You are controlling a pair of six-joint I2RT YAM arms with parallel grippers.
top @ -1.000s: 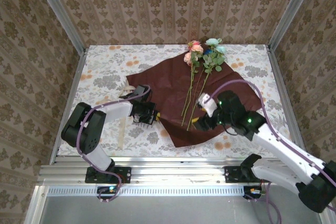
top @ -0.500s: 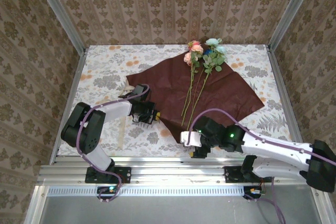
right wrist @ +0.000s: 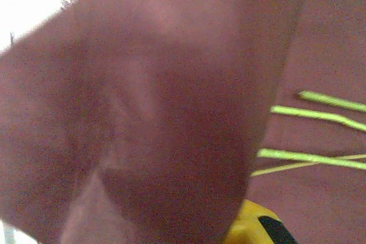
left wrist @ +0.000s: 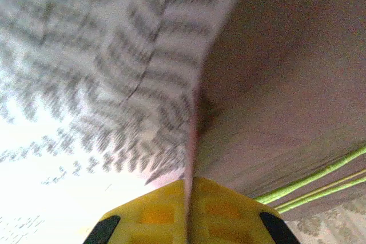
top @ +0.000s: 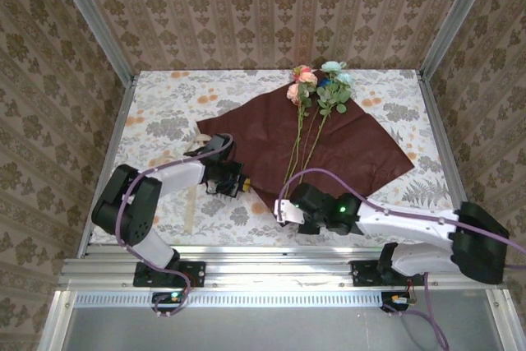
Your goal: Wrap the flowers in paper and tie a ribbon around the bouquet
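The paper (top: 345, 150) lies spread on the table, dark maroon face up. The flowers (top: 316, 84) rest on it, blooms at the far corner and thin stems (top: 294, 154) running toward me. My left gripper (top: 238, 184) is at the sheet's left edge; in the left wrist view its yellow fingers (left wrist: 229, 210) are shut together on the paper's edge (left wrist: 191, 141). My right gripper (top: 283, 210) sits at the paper's near corner, shut on it. A raised fold of paper (right wrist: 171, 112) hides most of its jaws, beside one yellow finger (right wrist: 251, 227). A thin pale ribbon (top: 191, 213) lies under the left arm.
Flower-printed tablecloth (top: 164, 113) covers the table. Patterned walls and metal posts (top: 90, 14) close in the left, back and right. A metal rail (top: 271, 260) runs along the near edge. Green stems (right wrist: 320, 112) lie just beyond the right gripper.
My right arm swung from beside the stems down to the paper's near corner and closed its jaws there. The corner now stands raised. The left arm has barely moved.
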